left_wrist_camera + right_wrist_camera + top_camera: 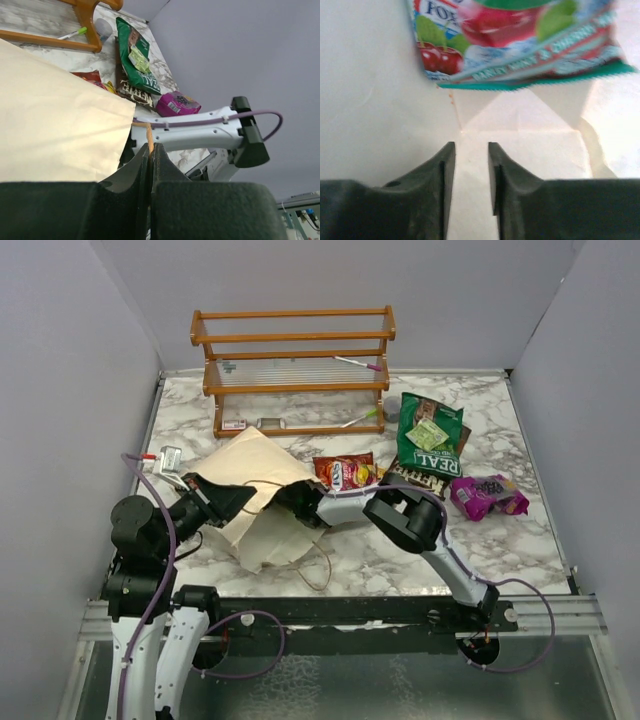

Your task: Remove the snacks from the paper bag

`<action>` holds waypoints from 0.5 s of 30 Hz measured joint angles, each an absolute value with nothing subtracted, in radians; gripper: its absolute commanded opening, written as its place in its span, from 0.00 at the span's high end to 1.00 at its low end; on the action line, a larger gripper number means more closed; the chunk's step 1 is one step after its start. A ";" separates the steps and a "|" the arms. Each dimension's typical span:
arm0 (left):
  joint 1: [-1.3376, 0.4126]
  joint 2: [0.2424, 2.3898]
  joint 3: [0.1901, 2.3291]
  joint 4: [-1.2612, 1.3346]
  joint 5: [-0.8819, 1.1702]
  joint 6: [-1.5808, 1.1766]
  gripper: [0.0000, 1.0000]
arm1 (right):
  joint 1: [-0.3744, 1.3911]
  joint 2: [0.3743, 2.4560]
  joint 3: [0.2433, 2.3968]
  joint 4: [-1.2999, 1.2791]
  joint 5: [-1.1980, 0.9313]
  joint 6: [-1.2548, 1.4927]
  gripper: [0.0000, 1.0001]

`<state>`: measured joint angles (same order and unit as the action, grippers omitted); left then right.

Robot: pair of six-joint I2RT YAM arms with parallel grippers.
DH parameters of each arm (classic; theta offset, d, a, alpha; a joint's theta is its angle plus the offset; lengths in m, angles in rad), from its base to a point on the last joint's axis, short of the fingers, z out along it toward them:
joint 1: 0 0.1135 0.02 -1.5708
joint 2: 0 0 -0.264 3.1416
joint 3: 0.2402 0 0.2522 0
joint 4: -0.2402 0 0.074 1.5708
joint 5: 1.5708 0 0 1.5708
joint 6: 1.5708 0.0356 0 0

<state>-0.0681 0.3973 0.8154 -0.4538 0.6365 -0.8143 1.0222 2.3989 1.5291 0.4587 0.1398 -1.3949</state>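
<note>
Held tilted over the veined marble table: cream matte paper bag, creased, mouth open to the right arm. Left gripper clamped tight on the thin tan cord handle at the bag's mouth; visible from the left wrist and from above. Inside the bag, right wrist view only: right gripper, jaws a narrow slit apart, gripping nothing — just beyond, glossy teal-edged packet, serrated hem, cherry print. Right of the bag, crinkly foil: orange-red packet, green packet, brown packet, purple-magenta packet.
</note>
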 measured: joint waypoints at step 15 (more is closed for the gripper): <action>-0.070 0.448 0.742 -0.318 0.704 -0.870 1.00 | 1.124 2.333 1.542 0.597 0.098 -1.049 0.01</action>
<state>-0.0696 0.4480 0.7422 -0.3183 0.7044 -0.8696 1.1244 2.3333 1.5417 0.5968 0.0978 -1.0492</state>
